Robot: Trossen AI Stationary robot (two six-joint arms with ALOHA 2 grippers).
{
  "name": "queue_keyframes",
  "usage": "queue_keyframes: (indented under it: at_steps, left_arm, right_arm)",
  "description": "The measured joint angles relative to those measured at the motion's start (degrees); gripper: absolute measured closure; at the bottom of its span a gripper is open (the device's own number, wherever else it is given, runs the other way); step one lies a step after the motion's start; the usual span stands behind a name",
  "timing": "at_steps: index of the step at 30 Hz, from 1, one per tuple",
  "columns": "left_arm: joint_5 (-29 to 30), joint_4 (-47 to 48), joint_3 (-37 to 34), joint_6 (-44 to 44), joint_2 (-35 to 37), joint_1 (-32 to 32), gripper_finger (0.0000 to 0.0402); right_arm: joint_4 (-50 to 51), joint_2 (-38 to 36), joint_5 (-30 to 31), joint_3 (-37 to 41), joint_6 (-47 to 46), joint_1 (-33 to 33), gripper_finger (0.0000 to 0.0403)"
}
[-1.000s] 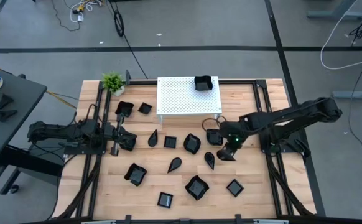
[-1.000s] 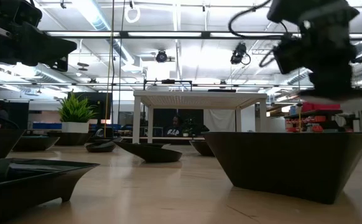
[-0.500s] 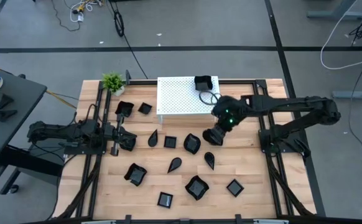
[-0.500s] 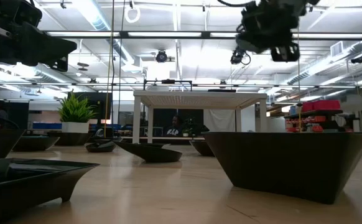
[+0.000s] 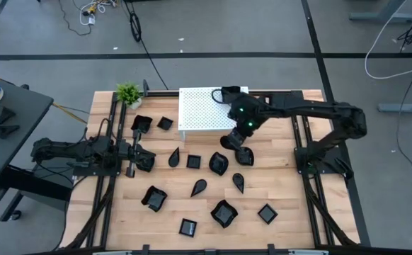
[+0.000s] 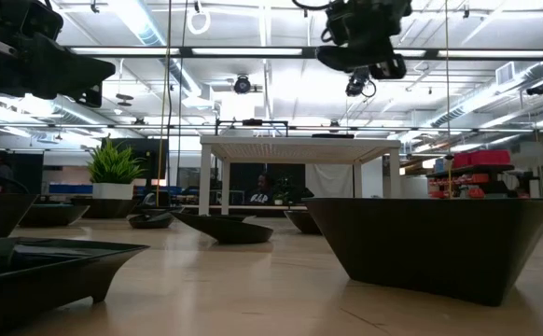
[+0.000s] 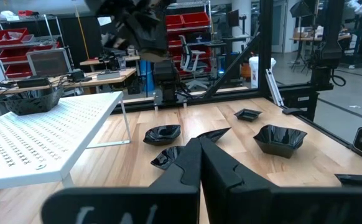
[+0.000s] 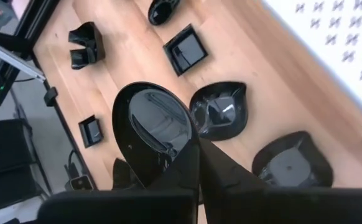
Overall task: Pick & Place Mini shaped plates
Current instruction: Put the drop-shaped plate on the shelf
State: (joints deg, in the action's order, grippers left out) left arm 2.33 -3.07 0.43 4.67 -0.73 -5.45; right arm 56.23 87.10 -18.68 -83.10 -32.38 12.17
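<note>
My right gripper (image 5: 234,140) hangs above the table just in front of the white perforated stand (image 5: 209,110), shut on a glossy black oval mini plate (image 8: 153,127). It also shows high up in the low view (image 6: 360,47). One black dish (image 5: 231,93) sits on the stand's far right corner. Several more black plates lie flat on the wooden table, among them a wavy-edged one (image 8: 218,112) and a square one (image 8: 185,51) below the held plate. My left gripper (image 7: 199,165) waits shut and level at the table's left (image 5: 144,159). My right gripper pinches the oval plate by its rim (image 8: 180,163) between the two fingers, at the end nearest the wrist. The fingers slant downward from the table's right side. The plate juts out past the fingertips, tilted with its hollow toward the wrist camera, lifted clear of the table.
A small green potted plant (image 5: 129,93) stands at the far left corner. Black frame rails (image 5: 306,152) run along both sides of the table. Bare wood (image 5: 277,173) lies between the scattered plates and the right rail.
My right gripper has risen and swung toward the table's far edge and leftward, from over the plates at the middle right to the stand's near right corner, tipping further down. The plate has gone with it, clear of the table.
</note>
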Motion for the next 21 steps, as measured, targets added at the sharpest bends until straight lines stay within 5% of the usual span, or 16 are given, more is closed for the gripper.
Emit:
queue_keyframes:
  at_steps: [21]
  left_arm:
    - [0.0, 0.0, 0.0, 0.0, 0.0, 0.02, 0.0399]
  right_arm:
    - [1.76, 16.6, -0.01, -17.97, 1.88, 10.22, 0.0399]
